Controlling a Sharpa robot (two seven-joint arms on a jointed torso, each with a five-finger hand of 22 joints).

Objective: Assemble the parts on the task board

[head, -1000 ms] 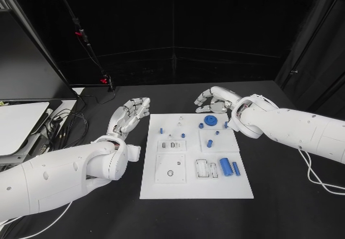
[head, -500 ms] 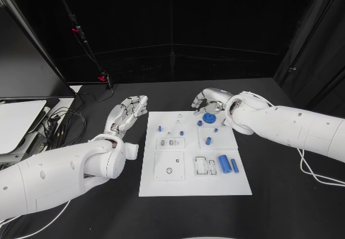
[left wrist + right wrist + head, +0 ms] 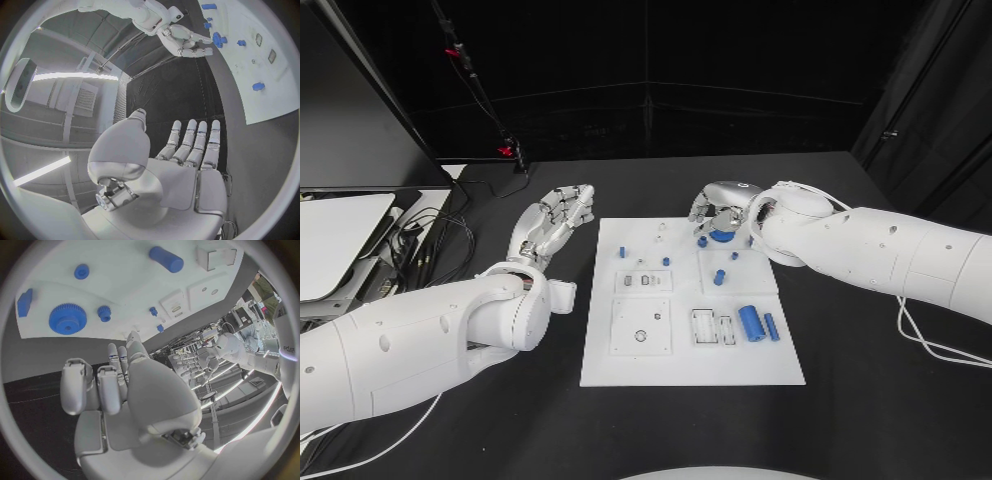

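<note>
We see the right robot hand (image 3: 717, 208) has come in over the far edge of the task board (image 3: 689, 365), moving from the bare bench (image 3: 877, 390) beyond it to a spot right at the large blue gear (image 3: 720, 236). In the right wrist view its fingers (image 3: 94, 385) are curled inward with nothing between them, and the gear (image 3: 67, 318) lies on the board just past the fingertips, apart from them. We judge this as an approach to pick up the gear, not yet a grasp.

The left robot hand (image 3: 554, 222) has barely moved: it lies flat beside the board's left edge, fingers straight and close together, holding nothing, as the left wrist view confirms (image 3: 187, 150).

The other parts keep their places: the small blue pegs (image 3: 664, 261) near the middle of the board and the blue cylinder (image 3: 750, 322) by the nearer right side. No part looks seated by either hand so far, so assembly is at its start.
</note>
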